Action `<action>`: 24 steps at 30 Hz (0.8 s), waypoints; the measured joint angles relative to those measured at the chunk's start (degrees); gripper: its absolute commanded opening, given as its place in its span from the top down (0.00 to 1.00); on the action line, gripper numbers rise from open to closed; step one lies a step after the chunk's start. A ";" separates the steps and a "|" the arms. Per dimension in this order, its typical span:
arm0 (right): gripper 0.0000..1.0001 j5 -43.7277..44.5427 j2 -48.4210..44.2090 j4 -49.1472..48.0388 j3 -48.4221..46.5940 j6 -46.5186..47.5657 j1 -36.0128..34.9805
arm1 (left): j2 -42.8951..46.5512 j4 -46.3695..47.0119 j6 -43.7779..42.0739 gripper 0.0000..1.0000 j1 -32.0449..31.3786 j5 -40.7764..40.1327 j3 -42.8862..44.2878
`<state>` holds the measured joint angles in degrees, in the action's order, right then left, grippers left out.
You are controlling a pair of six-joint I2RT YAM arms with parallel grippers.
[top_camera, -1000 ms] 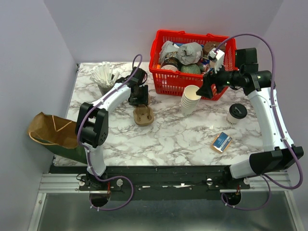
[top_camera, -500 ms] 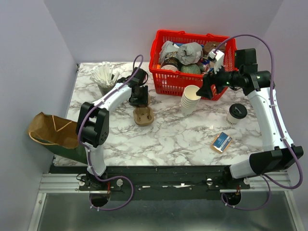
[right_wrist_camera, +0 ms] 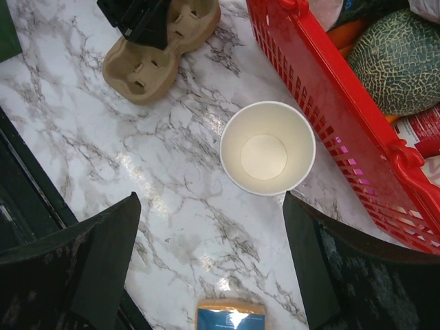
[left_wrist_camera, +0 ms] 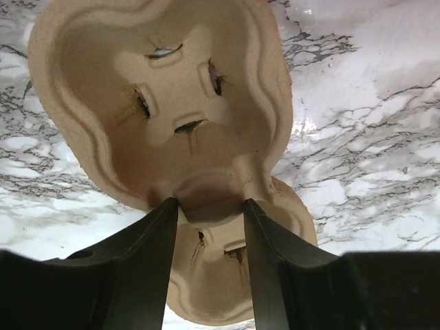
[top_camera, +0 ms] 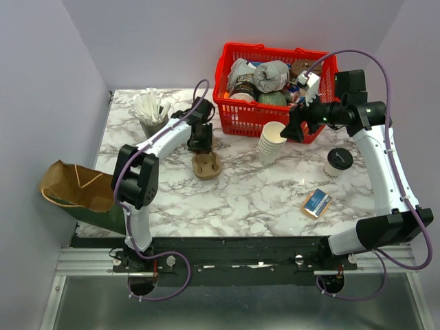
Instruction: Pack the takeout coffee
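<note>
Fingers of the left gripper (left_wrist_camera: 210, 206) have narrowed over the last second and now straddle the centre ridge of the pulp cup carrier (top_camera: 205, 165), left of centre on the marble; whether they pinch it yet I cannot tell. The right gripper (right_wrist_camera: 206, 234) stays wide, empty, above the paper cups (top_camera: 273, 141). Carrier release looks imminent.

the desk (top_camera: 247, 196) looks like polished marble, white with grey veins, glossy enough to throw glare. the tray (left_wrist_camera: 172, 110) is matt moulded pulp, tan and faintly fibrous. the cups (right_wrist_camera: 267, 148) are smooth white paper. the basket (top_camera: 237, 117) is shiny red plastic mesh. the bag (top_camera: 72, 187) is creased brown paper. the fingers (left_wrist_camera: 148, 265) are matt black plastic.
</note>
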<state>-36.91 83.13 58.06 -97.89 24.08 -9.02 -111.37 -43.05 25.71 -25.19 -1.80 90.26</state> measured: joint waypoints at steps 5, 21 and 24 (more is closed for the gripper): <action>0.07 0.00 -0.02 -0.02 0.46 0.00 0.00 | -0.02 0.00 -0.39 0.57 -0.31 -0.39 0.26; 0.07 0.00 -0.20 -0.09 0.46 0.00 0.00 | 2.25 -0.22 -4.24 0.67 1.14 -0.87 2.84; 0.07 0.00 -0.20 -0.09 0.46 -0.02 0.00 | 3.26 0.44 -4.66 0.59 1.22 -0.74 3.13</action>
<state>-36.91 82.94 57.98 -97.43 24.05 -9.02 -108.12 -42.61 21.06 -23.97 -2.55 93.38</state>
